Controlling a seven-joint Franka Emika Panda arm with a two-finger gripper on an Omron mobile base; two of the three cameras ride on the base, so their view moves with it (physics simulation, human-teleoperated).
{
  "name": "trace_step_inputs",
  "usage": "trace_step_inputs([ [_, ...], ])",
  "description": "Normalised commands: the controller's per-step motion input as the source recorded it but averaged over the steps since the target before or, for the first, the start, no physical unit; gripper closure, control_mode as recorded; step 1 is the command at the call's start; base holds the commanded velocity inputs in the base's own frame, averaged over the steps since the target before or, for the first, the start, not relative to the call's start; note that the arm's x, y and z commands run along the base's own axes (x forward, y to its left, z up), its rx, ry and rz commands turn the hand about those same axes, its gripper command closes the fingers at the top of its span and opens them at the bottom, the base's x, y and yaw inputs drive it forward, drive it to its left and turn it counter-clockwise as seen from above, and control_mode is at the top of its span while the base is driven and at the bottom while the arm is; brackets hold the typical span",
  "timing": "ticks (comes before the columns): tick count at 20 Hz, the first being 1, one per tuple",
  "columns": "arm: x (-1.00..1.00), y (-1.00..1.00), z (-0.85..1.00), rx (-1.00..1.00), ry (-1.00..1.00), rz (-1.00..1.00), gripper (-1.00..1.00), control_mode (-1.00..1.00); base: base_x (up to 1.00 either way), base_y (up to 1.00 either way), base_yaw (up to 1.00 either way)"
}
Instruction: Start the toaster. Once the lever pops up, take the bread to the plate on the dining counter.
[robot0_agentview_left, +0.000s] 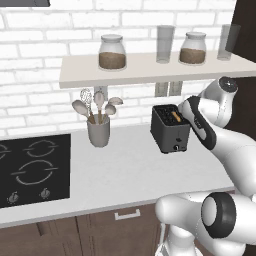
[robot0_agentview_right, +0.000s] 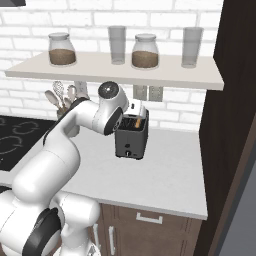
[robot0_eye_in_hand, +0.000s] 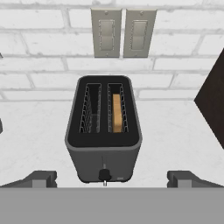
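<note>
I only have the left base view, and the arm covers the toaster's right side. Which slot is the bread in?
Observer: In the hand view the bread sits in the right slot of the toaster, seen from the front; the left slot is empty.
Operator: Are the fingers open?
Observer: Yes. The gripper is open, its tips wide apart on either side of the toaster's front, touching nothing.
Operator: What is behind the toaster?
Observer: Two wall switch plates on the brick, just above it.
Operator: Anything to its right?
Observer: The right base view shows bare counter up to a dark cabinet wall.
</note>
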Motion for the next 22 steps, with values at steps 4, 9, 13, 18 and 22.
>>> trace_step_inputs([
  [4,0.00,0.00,0.00,0.00,0.00,0.00,-1.00,-1.00,0.00,0.00,0.00],
  [9,0.00,0.00,0.00,0.00,0.00,0.00,-1.00,-1.00,0.00,0.00,0.00],
  [13,0.00,0.00,0.00,0.00,0.00,0.00,-1.00,-1.00,0.00,0.00,0.00],
  [18,0.00,0.00,0.00,0.00,0.00,0.00,-1.00,-1.00,0.00,0.00,0.00],
  [22,0.00,0.00,0.00,0.00,0.00,0.00,-1.00,-1.00,0.00,0.00,0.00],
])
